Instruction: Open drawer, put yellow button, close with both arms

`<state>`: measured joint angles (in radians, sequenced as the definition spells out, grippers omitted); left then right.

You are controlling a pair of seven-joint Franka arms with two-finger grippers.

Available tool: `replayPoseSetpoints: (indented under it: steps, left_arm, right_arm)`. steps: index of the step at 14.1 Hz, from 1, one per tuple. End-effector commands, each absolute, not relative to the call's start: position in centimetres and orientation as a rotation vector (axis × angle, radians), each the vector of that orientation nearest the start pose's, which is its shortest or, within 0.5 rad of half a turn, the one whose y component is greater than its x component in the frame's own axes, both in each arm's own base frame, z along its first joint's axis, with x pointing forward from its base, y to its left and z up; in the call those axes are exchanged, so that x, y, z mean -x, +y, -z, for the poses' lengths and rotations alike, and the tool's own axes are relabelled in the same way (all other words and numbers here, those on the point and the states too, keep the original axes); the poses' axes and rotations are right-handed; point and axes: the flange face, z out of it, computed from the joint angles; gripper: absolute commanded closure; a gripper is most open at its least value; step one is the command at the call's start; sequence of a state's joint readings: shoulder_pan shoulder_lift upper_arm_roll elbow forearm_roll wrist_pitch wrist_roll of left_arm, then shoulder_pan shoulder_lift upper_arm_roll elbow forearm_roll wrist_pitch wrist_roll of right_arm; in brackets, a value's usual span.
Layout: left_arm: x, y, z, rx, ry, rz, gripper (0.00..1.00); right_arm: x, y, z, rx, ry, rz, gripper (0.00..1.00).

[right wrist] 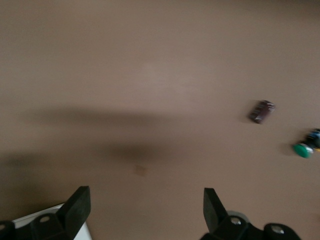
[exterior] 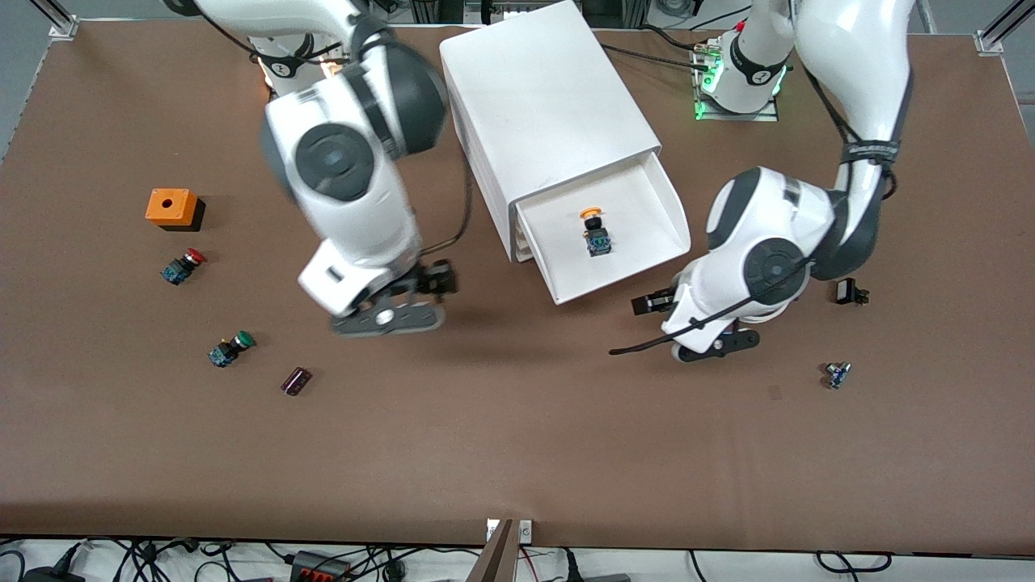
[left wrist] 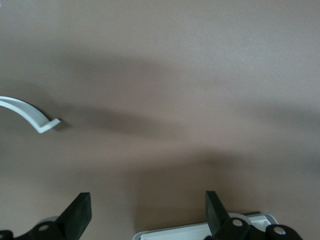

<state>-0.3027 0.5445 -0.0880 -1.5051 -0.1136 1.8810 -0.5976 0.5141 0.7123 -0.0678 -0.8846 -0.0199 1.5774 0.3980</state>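
Drawer [exterior: 639,212], the top one of the white cabinet [exterior: 542,89], stood pulled out between the two grippers. Both arms hung over bare table: the right gripper [exterior: 441,279] toward its own end beside the drawer's front, fingers [right wrist: 75,207] spread apart and empty; the left gripper [exterior: 647,305] just off the drawer's front corner, fingers [left wrist: 77,215] likewise apart. Inside the drawer lay the yellow button [exterior: 596,230], touched by neither gripper.

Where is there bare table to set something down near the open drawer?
Bare mat runs from the drawer front edge toward the front camera, between the left hand and right hand. It gets crowded near the green button and dark capacitor.
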Motion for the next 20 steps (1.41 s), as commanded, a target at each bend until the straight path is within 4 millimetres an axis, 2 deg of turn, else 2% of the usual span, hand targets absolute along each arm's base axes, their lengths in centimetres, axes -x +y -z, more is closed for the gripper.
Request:
replayPoseSetpoints:
  steps: [1, 2, 4, 7, 9, 11, 13, 15, 17, 18, 20]
  left_arm:
    - [-61.7, -27.3, -34.1, 3.135, -0.432, -0.336, 0.0]
    - [-60.8, -28.2, -34.2, 3.134, -0.438, -0.356, 0.0]
    - [-58.8, -29.7, -34.1, 3.136, -0.416, -0.398, 0.0]
    - [-55.8, -31.2, -34.6, 3.141, -0.377, -0.448, 0.0]
    - [-54.3, -31.7, -34.8, 3.15, -0.382, -0.499, 0.0]
    - [-52.2, -33.5, -34.4, 3.152, -0.332, -0.547, 0.0]
    - [-50.7, -34.8, -33.8, 3.134, -0.328, -0.581, 0.0]
    - [-49.8, -35.8, -33.7, 3.127, -0.312, -0.6, 0.0]
    - [-48.7, -36.9, -33.8, 3.131, -0.271, -0.615, 0.0]
    - [-48.6, -36.9, -33.8, 3.128, -0.272, -0.625, 0.0]
    - [-48.1, -37.1, -33.6, 3.116, -0.264, -0.669, 0.0]
  right_arm:
    - [-68.4, 25.9, -48.3, 3.212, -0.001, -0.08, 0.0]
    - [-69.3, 23.1, -48.2, 3.212, 0.057, -0.105, 0.0]
    - [-70.3, 19.2, -47.7, 3.213, 0.144, -0.133, 0.0]
    - [-70.9, 16.7, -47.8, 3.212, 0.188, -0.132, 0.0]
    - [-71.2, 14.5, -48.3, 3.21, 0.141, -0.127, 0.0]
    - [-70.8, 11.7, -48.5, 3.204, 0.145, -0.144, 0.0]
    - [-70.3, 8.1, -49.1, 3.187, 0.213, -0.079, 0.0]
    - [-68.7, 5.1, -50.2, 3.168, 0.272, -0.012, 0.0]
    - [-66.9, 3.7, -52.1, 3.16, 0.297, 0.025, 0.0]
    - [-66.3, 2.3, -53.2, 3.156, 0.319, 0.044, 0.0]
    - [-65.4, -0.6, -55.0, 3.158, 0.253, 0.069, 0.0]
